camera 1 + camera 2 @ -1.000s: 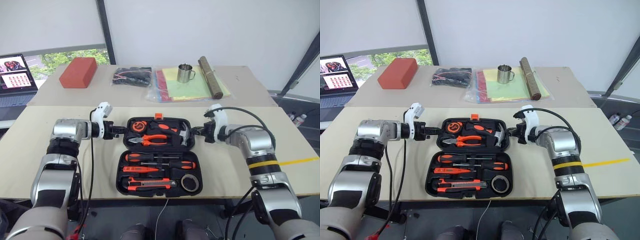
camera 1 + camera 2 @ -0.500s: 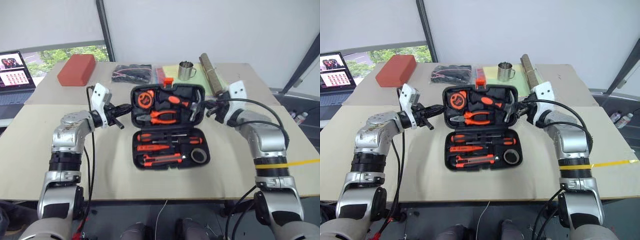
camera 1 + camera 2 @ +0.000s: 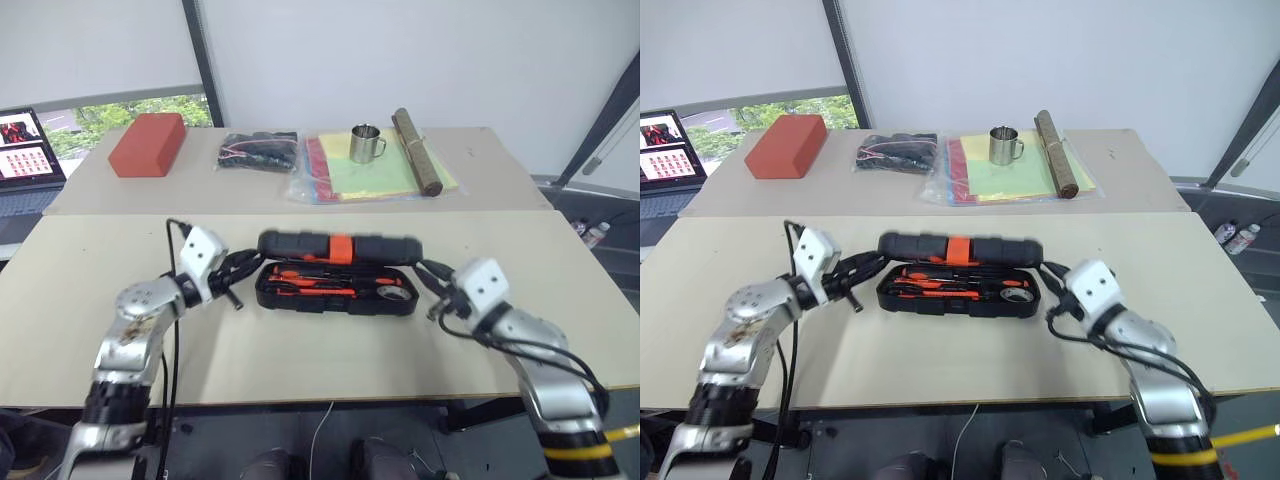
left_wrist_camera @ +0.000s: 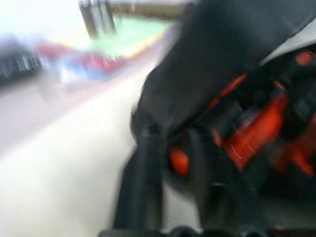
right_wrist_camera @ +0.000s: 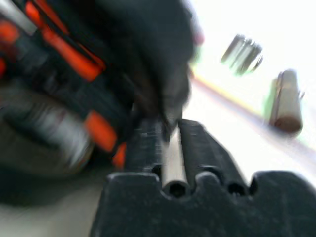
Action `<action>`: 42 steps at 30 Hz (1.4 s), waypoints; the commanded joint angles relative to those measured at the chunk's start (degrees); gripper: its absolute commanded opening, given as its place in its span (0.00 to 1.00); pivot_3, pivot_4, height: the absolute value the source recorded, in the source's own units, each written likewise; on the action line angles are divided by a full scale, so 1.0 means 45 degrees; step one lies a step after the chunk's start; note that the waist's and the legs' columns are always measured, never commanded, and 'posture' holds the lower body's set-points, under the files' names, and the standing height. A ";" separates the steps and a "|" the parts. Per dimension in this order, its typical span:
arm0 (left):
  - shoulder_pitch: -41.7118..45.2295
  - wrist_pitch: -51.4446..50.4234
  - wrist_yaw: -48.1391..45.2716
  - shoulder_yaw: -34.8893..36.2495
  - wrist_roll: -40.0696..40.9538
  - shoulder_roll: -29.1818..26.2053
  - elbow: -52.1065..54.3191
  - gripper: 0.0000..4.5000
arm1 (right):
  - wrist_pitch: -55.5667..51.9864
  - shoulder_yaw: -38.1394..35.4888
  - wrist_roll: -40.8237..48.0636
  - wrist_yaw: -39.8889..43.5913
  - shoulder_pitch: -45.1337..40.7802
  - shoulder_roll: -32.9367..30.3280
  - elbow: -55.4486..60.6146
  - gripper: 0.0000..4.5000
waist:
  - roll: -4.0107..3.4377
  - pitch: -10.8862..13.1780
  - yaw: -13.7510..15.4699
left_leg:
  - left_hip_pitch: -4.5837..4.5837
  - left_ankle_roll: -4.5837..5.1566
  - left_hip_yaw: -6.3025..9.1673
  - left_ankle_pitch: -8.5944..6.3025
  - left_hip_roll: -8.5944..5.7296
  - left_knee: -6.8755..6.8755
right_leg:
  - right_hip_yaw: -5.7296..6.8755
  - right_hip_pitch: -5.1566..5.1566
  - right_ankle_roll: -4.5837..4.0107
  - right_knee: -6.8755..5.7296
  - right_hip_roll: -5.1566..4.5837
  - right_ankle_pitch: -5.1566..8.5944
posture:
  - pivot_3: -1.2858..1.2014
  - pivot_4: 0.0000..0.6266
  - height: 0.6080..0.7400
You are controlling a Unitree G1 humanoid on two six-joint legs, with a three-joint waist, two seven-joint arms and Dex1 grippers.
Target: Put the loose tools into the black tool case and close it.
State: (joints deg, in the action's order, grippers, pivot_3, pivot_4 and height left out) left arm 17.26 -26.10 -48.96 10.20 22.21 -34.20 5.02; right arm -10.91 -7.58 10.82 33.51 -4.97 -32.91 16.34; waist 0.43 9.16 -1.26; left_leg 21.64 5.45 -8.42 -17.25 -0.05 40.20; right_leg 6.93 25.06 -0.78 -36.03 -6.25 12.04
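The black tool case (image 3: 340, 247) lies mid-table with its lid about half closed over the base, an orange latch on its front edge. Through the wide gap I see the loose tools (image 3: 312, 284), orange and black, lying inside, and a grey tape roll (image 3: 1015, 294) at the right end. My left gripper (image 3: 240, 268) is at the lid's left end, its fingers a little apart and holding nothing. At the lid's right end my right gripper (image 3: 428, 275) shows a slim gap between its fingers (image 5: 197, 143), which close on nothing.
On the far table stand a red block (image 3: 152, 145), a black bag of cables (image 3: 258, 150), coloured folders (image 3: 375, 178) with a metal cup (image 3: 366, 143), and a brown roll (image 3: 418, 150). A laptop (image 3: 25, 140) sits at the far left.
The lid has swung from flat open to about half shut. Both grippers came back toward me with it, rolled, and their fingers have parted from a shut state.
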 commanded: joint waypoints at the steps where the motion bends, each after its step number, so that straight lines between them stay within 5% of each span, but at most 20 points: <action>1: -0.0126 -0.3602 -0.1174 0.2180 0.2864 -0.2280 0.1200 0.52 | -0.2098 -0.2157 0.2513 0.1303 0.0332 -0.1467 0.1775 0.50 | -0.0002 0.0021 0.0033 | 0.0011 -0.0005 0.0008 0.0002 0.0014 0.0032 | -0.0017 0.0006 0.0027 -0.0014 -0.0012 0.0016 | 0.52 0.24 0.97; 2: -0.0139 -0.4587 -0.1764 0.2314 0.3412 -0.3098 0.0835 0.61 | -0.2819 -0.2399 0.3286 0.1917 0.0686 -0.1935 0.2013 0.59 | -0.0003 0.0021 0.0060 | 0.0003 -0.0010 0.0018 0.0003 0.0017 0.0037 | -0.0016 -0.0005 0.0030 -0.0018 -0.0023 0.0018 | 0.52 0.24 0.97; 7: 0.1081 -0.3072 -0.3368 0.0372 0.1819 -0.4617 -0.1807 0.61 | -0.3521 -0.1949 0.4232 0.4406 0.2967 -0.3571 0.2971 0.59 | -0.0022 0.0011 0.0471 | -0.0153 -0.0142 0.0059 -0.0070 0.0019 0.0001 | 0.0011 -0.0148 -0.0013 -0.0006 -0.0042 0.0054 | 0.52 0.24 0.97; 11: 0.4214 0.0074 -0.2726 -0.1797 -0.0757 -0.2945 -0.5624 0.45 | -0.3342 -0.0661 0.3679 0.4603 0.3019 -0.3708 0.3248 0.42 | -0.0010 0.0014 0.0733 | -0.0124 -0.0143 0.0059 -0.0070 -0.0002 0.0020 | 0.0010 -0.0146 -0.0007 -0.0008 -0.0062 0.0030 | 0.52 0.24 0.97; 16: 0.7797 0.3768 -0.2718 -0.3703 -0.3028 -0.0322 -1.0475 0.00 | -0.2975 0.1328 0.2338 0.4772 0.1855 -0.3840 0.2932 0.02 | 0.0069 0.0017 0.0769 | -0.0025 -0.0112 0.0061 -0.0054 0.0000 0.0120 | 0.0038 -0.0112 -0.0094 -0.0006 -0.0036 -0.0045 | 0.52 0.24 0.97; 23: 1.0006 0.7889 -0.3230 -0.5122 -0.5188 0.1927 -1.4999 0.00 | -0.2257 0.3429 0.0366 0.4638 0.0403 -0.3529 0.1817 0.02 | 0.0086 0.0020 0.0428 | 0.0140 0.0041 0.0040 -0.0003 -0.0019 0.0137 | 0.0094 0.0023 -0.0063 -0.0004 0.0042 -0.0049 | 0.52 0.24 0.97; 30: 0.9406 0.7925 -0.9401 -0.5845 -0.5062 0.1458 -1.4473 0.00 | -0.2514 0.2132 -0.0606 0.2494 -0.0468 -0.2835 0.0056 0.02 | 0.0106 0.0031 0.0166 | 0.0129 0.0037 0.0021 -0.0003 -0.0008 0.0148 | 0.0121 0.0024 0.0018 -0.0011 0.0019 0.0000 | 0.52 0.24 0.97; 38: 0.9800 0.2940 -0.9574 -0.3495 -0.2675 0.0949 -1.2490 0.00 | -0.4612 -0.0570 0.2794 0.3262 0.2065 -0.2759 0.3108 0.02 | 0.0106 0.0035 0.0362 | 0.0180 0.0042 0.0106 -0.0002 0.0006 0.0208 | 0.0076 0.0039 -0.0056 -0.0032 -0.0044 -0.0050 | 0.52 0.24 0.97; 42: 0.9041 -0.0215 -0.9675 -0.3924 -0.1365 0.0705 -0.8727 0.00 | -0.6067 -0.1264 0.4787 0.2884 0.2324 -0.2465 0.4741 0.02 | 0.0107 0.0036 0.0350 | 0.0173 0.0046 0.0112 -0.0003 0.0006 0.0210 | 0.0075 0.0020 -0.0051 -0.0029 -0.0035 -0.0048 | 0.52 0.24 0.97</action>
State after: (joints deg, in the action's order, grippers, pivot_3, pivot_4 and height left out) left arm 59.26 -22.62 -91.87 -6.80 13.44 -31.04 -41.43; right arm -35.97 -10.86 28.54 47.22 5.73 -44.20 33.94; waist 0.91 9.32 0.32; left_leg 22.34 5.67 -7.92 -17.27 -0.04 41.15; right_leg 7.22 25.09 -0.98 -36.16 -6.42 11.82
